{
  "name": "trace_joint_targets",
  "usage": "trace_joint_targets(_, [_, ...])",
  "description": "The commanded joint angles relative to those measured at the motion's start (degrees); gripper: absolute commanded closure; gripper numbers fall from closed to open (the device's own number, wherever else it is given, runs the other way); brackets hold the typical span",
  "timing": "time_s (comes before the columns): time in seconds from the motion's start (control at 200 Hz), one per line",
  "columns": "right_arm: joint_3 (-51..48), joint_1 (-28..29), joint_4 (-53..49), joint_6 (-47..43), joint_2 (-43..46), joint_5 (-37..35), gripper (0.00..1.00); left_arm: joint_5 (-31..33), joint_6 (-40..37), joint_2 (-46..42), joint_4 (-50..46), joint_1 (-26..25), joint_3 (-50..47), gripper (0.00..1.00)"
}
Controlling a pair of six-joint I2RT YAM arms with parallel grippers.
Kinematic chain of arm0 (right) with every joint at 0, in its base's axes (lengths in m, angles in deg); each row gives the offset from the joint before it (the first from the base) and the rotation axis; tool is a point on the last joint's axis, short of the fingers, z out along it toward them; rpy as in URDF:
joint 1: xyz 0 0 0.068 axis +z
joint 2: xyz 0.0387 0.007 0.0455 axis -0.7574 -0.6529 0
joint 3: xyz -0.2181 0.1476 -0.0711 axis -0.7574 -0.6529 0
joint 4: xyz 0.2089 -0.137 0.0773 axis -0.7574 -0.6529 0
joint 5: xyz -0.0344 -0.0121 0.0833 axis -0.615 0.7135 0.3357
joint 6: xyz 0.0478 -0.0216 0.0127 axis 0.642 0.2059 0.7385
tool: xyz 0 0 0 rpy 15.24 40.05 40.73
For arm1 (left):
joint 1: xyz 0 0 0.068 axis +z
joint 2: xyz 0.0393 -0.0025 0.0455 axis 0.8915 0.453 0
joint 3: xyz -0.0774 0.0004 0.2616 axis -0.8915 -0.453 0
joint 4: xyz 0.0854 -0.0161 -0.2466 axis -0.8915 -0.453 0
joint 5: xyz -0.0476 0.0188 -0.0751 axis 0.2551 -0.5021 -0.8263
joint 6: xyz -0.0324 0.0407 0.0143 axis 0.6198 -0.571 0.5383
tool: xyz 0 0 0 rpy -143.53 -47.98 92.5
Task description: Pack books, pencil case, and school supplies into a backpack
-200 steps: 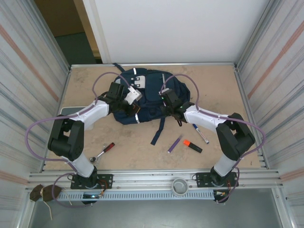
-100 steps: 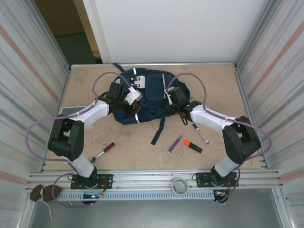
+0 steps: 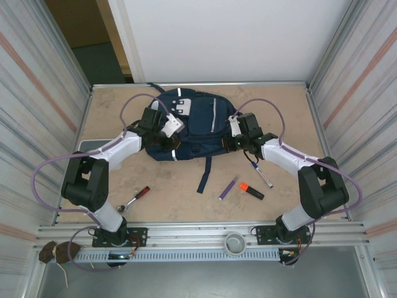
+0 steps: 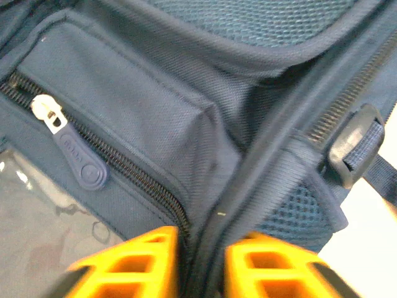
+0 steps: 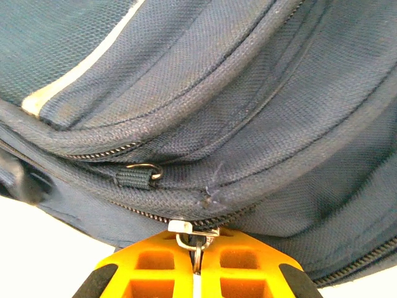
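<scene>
Tabletop [image 3: 173, 208]: backpack [image 3: 198, 124] zipper pull [image 5: 196, 244] pinched in right hand [image 3: 239, 141], track runs toward left hand [image 4: 201, 245]. Left hand straddles seam [image 4: 248, 180], grip unclear.

The table [image 3: 291, 118] carries one backpack [image 3: 193, 127] toward twelve o'clock from its middle, one purple pen [image 3: 227, 187], one orange highlighter [image 3: 251, 190] and one white marker [image 3: 262, 175], three in all, toward four o'clock, and one red-handled tool [image 3: 135, 197] toward eight o'clock.
</scene>
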Motion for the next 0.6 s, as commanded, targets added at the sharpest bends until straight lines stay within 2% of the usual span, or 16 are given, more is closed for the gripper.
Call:
trace_joint_targets(0.0, [-0.8, -0.1, 2.3, 3.2, 3.3, 6.1, 1.00, 4.3, -2.5, -5.0, 2.1, -2.3, -1.2, 0.57])
trace_joint_targets(0.105, [-1.3, 0.5, 2.6, 3.2, 4.5, 7.0, 1.00, 7.9, -7.2, -7.7, 5.1, -6.1, -2.7, 0.44])
trace_joint_targets(0.22, [-1.4, 0.9, 2.7, 3.3, 5.6, 8.1, 1.00, 12.4, -13.9, -8.3, 9.3, -10.9, -3.9, 0.36])
trace_joint_targets(0.346, [-1.5, 1.5, 3.1, 3.7, 6.1, 9.2, 1.00, 14.5, -20.1, -5.5, 11.4, -15.9, -2.4, 0.31])
trace_joint_targets(0.491, [-1.8, 2.4, 4.2, 4.3, 6.4, 11.3, 1.00, 18.2, -23.7, -0.2, 13.9, -18.6, 1.3, 0.30])
trace_joint_targets(0.596, [-2.5, 2.4, 4.3, 4.3, 7.1, 12.1, 1.00, 19.1, -24.6, 2.3, 14.4, -18.8, 3.2, 0.37])
